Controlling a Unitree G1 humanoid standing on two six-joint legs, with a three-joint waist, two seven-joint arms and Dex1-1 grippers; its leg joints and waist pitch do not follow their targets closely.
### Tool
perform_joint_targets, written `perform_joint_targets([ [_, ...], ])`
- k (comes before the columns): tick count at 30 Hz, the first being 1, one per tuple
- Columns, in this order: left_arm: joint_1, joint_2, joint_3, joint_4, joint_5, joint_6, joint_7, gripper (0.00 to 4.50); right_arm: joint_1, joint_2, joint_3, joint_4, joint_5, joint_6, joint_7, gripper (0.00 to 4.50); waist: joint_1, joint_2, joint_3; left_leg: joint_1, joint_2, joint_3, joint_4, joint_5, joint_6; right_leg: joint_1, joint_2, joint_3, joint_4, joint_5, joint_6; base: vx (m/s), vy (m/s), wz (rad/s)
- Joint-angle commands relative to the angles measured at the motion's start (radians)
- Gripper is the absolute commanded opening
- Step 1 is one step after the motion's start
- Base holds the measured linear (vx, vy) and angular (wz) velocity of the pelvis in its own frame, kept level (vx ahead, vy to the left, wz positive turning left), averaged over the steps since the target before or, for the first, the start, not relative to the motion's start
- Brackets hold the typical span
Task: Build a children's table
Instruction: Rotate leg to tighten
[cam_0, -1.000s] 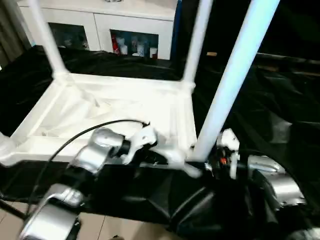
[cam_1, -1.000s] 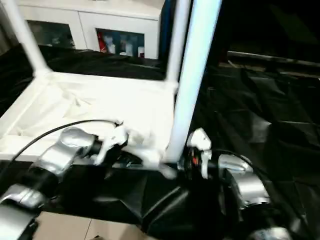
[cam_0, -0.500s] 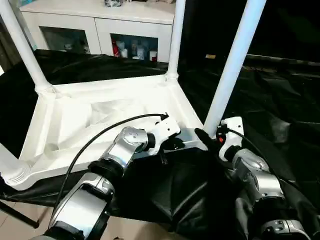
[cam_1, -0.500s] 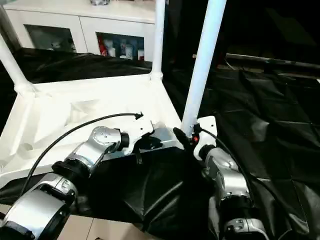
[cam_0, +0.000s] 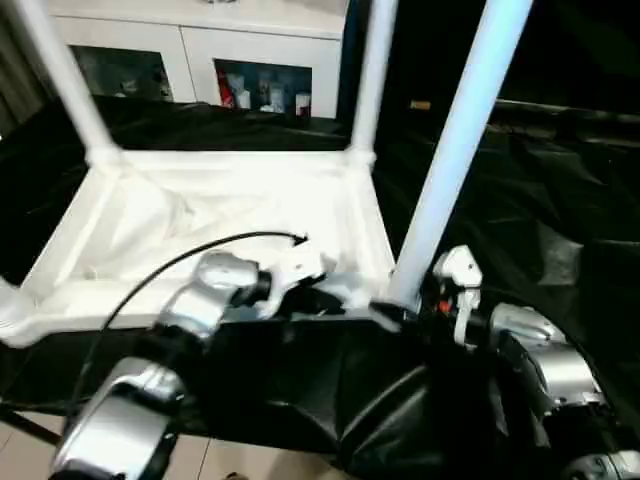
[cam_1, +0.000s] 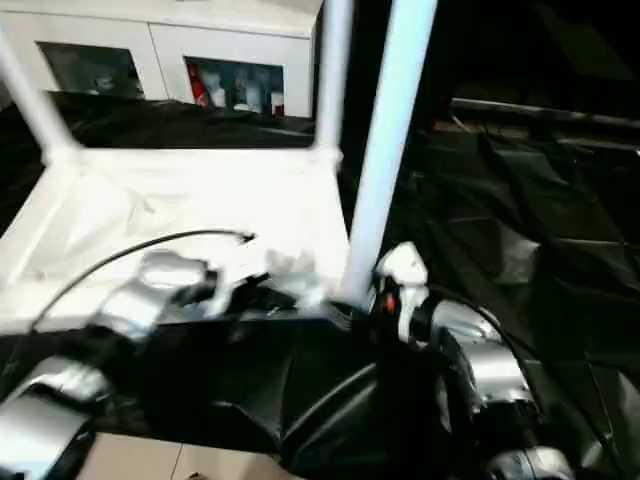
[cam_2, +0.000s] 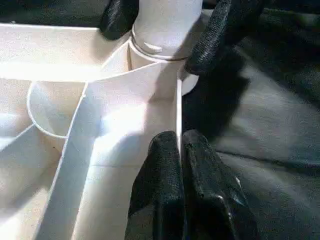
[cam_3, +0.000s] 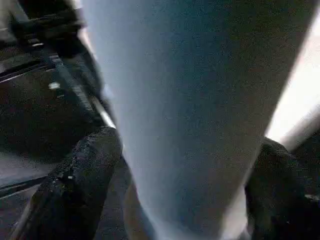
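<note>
Both pincers (cam_2: 180, 145) (cam_3: 180, 165) clamped on table (cam_0: 200, 215).

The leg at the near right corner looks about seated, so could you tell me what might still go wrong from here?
1. The right end effector grips the near right leg just above its corner socket; a sideways pull could tilt the leg or lever it out.
2. The left end effector pinches only the thin rim of the tabletop; it may slip, letting the tabletop slide on the black cloth.
</note>
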Motion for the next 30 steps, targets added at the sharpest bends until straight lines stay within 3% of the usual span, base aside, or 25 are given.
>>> perform_joint_targets([
  [1,0.035,0.022,-0.016,-0.059,-0.062,0.041,-0.105,0.0,0.008,-0.046,0.025,-0.032,0.028,0.024,0.104,3.73,0.007,-0.01,-0.049,0.009,0.05,-0.016,-0.062,-0.182,0.086,0.051,-0.078,0.042,-0.07,-0.124,-0.252,0.0,0.0,0.0],
  [7,0.063,0.065,-0.005,-0.121,-0.087,0.084,-0.152,0.0,0.012,-0.072,0.032,-0.041,0.034,0.034,0.162,3.73,0.005,-0.016,-0.046,0.01,0.049,-0.018,-0.067,-0.209,0.054,0.046,-0.079,0.044,-0.079,-0.224,-0.22,0.0,0.0,0.0],
  [16,0.076,0.065,-0.002,-0.157,-0.092,0.111,-0.135,0.0,0.02,-0.059,0.042,-0.064,0.055,0.066,0.182,2.92,0.005,-0.015,-0.051,0.008,0.046,-0.017,-0.061,-0.156,0.072,0.05,-0.077,0.043,-0.07,-0.141,-0.235,0.0,0.0,0.0],
  [19,0.055,0.024,0.007,-0.112,-0.063,0.081,-0.043,0.0,0.036,-0.035,0.033,-0.064,0.046,0.063,0.135,2.71,0.004,-0.016,-0.049,0.009,0.045,-0.018,-0.061,-0.171,0.066,0.047,-0.078,0.044,-0.076,-0.167,-0.229,0.0,0.0,0.0],
  [20,0.035,-0.003,0.016,-0.071,-0.046,0.067,0.026,0.0,0.025,-0.01,0.026,-0.019,0.001,0.037,0.04,2.62,0.004,-0.016,-0.049,0.01,0.044,-0.018,-0.061,-0.178,0.063,0.048,-0.079,0.044,-0.077,-0.181,-0.226,0.0,0.0,0.0],
  [21,0.016,-0.027,0.022,-0.037,-0.031,0.056,0.088,0.0,0.011,0.015,0.013,0.026,-0.03,0.028,-0.053,2.62,0.0,-0.016,-0.046,0.011,0.042,-0.018,-0.064,-0.194,0.05,0.042,-0.077,0.043,-0.083,-0.222,-0.214,0.0,0.0,0.0],
  [23,-0.003,-0.054,0.029,-0.001,-0.018,0.044,0.156,0.0,-0.004,0.04,-0.001,0.069,-0.052,0.023,-0.141,2.53,-0.004,-0.013,-0.046,0.015,0.041,-0.022,-0.065,-0.22,0.025,0.041,-0.081,0.043,-0.088,-0.288,-0.201,0.0,0.0,0.0],
  [24,-0.023,-0.084,0.038,0.032,-0.011,0.042,0.218,0.0,-0.016,0.063,-0.016,0.105,-0.067,0.022,-0.223,2.52,-0.008,-0.016,-0.046,0.011,0.041,-0.026,-0.068,-0.224,0.011,0.046,-0.081,0.042,-0.088,-0.314,-0.188,0.0,0.0,0.0],
  [25,-0.031,-0.096,0.042,0.045,-0.011,0.044,0.236,0.0,-0.021,0.073,-0.023,0.118,-0.07,0.024,-0.254,2.52,-0.01,-0.016,-0.046,0.016,0.039,-0.025,-0.067,-0.237,0.008,0.04,-0.079,0.042,-0.092,-0.334,-0.179,0.0,0.0,0.0],
  [26,-0.059,-0.142,0.05,0.093,-0.003,0.045,0.319,0.0,-0.035,0.114,-0.051,0.152,-0.077,0.032,-0.369,2.52,-0.01,-0.018,-0.046,0.016,0.04,-0.026,-0.067,-0.238,0.008,0.041,-0.081,0.043,-0.092,-0.332,-0.178,0.0,0.0,0.0],
  [30,-0.098,-0.215,0.058,0.165,0.017,0.038,0.456,0.0,-0.054,0.184,-0.086,0.18,-0.076,0.048,-0.503,2.51,-0.012,-0.015,-0.049,0.015,0.037,-0.023,-0.063,-0.223,0.026,0.042,-0.079,0.045,-0.091,-0.281,-0.182,0.0,0.0,0.0],
])
